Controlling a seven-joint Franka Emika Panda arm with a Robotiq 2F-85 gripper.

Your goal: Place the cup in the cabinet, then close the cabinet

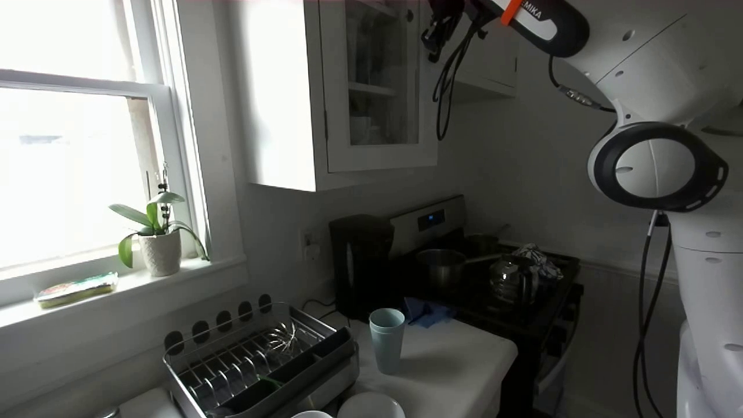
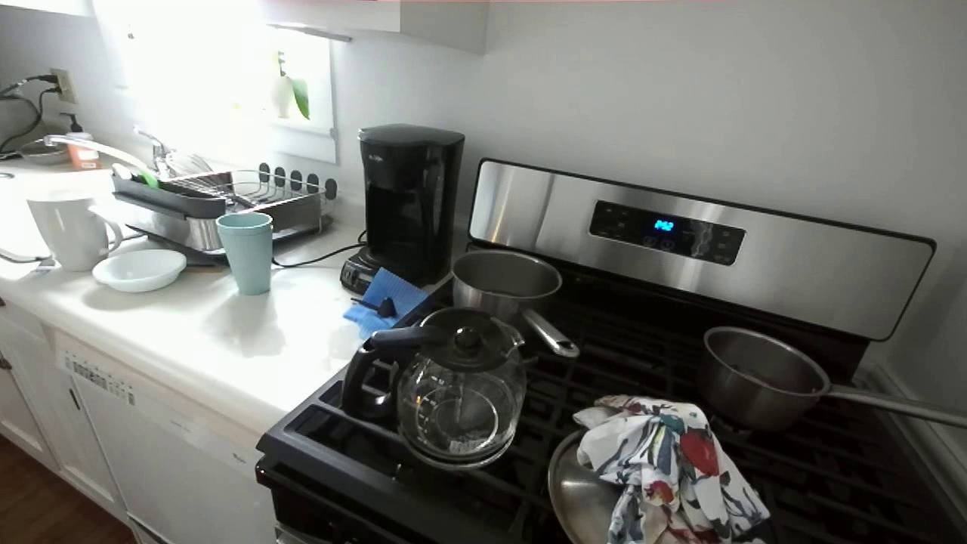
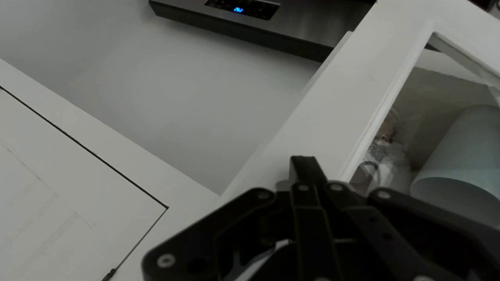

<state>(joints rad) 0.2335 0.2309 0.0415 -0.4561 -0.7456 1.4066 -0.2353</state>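
The cup [image 3: 470, 144] is inside the cabinet [image 1: 278, 116], visible in the wrist view behind the glass [image 1: 397, 75]; which shelf bears it I cannot tell. The door [image 1: 377, 157] looks still partly open, its knob [image 1: 410, 15] near the top of an exterior view. The arm [image 1: 656, 64] reaches up toward that door, and the end effector [image 3: 308, 168] is clenched, its fingertips together close to the white frame; whether they touch it is unclear. A solid cabinet [image 3: 58, 171] with a plain panel adjoins. On the surface [image 2: 219, 332] below, a teal cup [image 2: 249, 261] stands upright just beside the rack [image 2: 175, 225], which holds a whisk [image 1: 282, 339]. A mug [image 2: 69, 234] and a bowl [image 2: 140, 279] sit next to each other, and a blue cloth [image 2: 389, 298] lies by the coffee maker [image 2: 412, 196]. On the stove [image 2: 823, 264] are a carafe [image 2: 461, 415], a pot [image 2: 483, 295], a second pot [image 2: 763, 393] and a patterned towel [image 2: 665, 453] partly covering a round metal piece [image 2: 578, 483]. A potted plant [image 1: 161, 255] stands on the windowsill [image 1: 226, 264].
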